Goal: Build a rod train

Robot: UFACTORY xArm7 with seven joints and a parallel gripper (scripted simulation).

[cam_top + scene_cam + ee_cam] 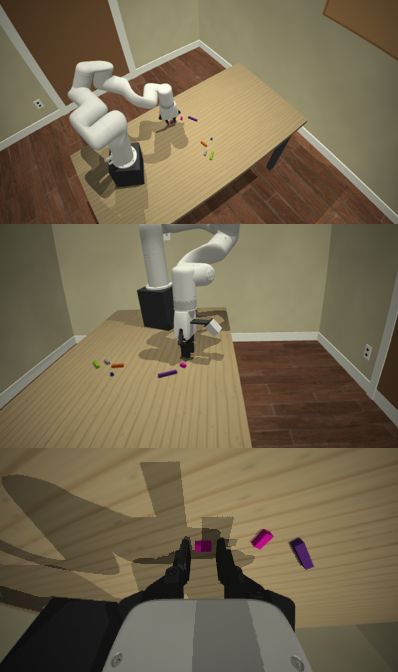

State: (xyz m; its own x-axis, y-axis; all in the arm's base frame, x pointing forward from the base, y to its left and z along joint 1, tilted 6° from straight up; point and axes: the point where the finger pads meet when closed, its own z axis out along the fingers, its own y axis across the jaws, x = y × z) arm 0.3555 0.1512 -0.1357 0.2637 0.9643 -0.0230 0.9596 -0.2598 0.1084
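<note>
My gripper [170, 121] [186, 355] [203, 548] is low over the table, fingers partly open. A short magenta rod [171, 122] [203, 545] lies between the fingertips with a small gap on each side; in the exterior view the fingers hide it. A second magenta rod [181, 118] [183, 364] [262, 538] lies just beside it, and the purple rod [192, 118] [167, 374] [302, 553] lies a little further on. The orange rod [203, 143] [117, 365] lies apart, near the blue rod [211, 139] [111, 374].
A grey rod [205, 152] [107, 361] and a lime rod [211, 155] [96, 364] lie close together beyond the orange rod. The arm's black base [127, 174] [153, 308] stands on the wooden table [249, 93] at one end.
</note>
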